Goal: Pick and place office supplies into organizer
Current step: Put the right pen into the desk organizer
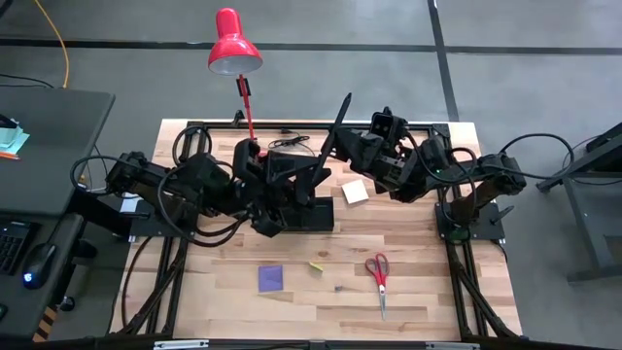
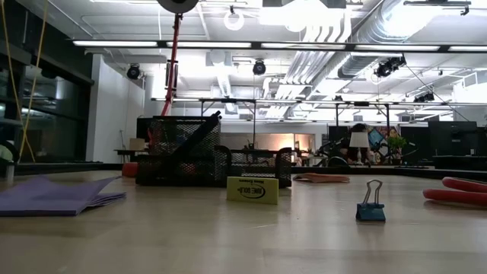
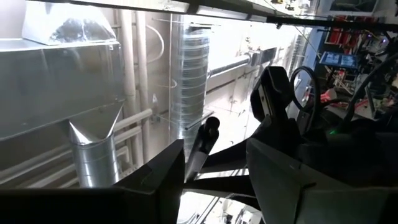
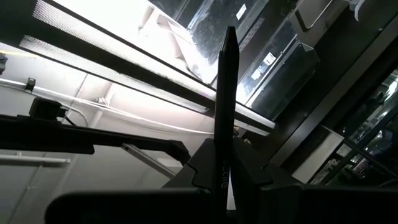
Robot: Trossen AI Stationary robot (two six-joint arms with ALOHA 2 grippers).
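From the high view I cannot see most of the organizer (image 1: 316, 216): the left arm covers it, and its compartments cannot be told apart. The left gripper (image 1: 282, 175) fingertips are lost in dark links. In the low view, the scissors (image 2: 456, 190) are cut by the right edge, the purple note pad (image 2: 53, 196) by the left, and the lamp (image 2: 176, 6) by the top. The pen (image 4: 225, 112) in the right wrist view has its lower end hidden between the fingers.
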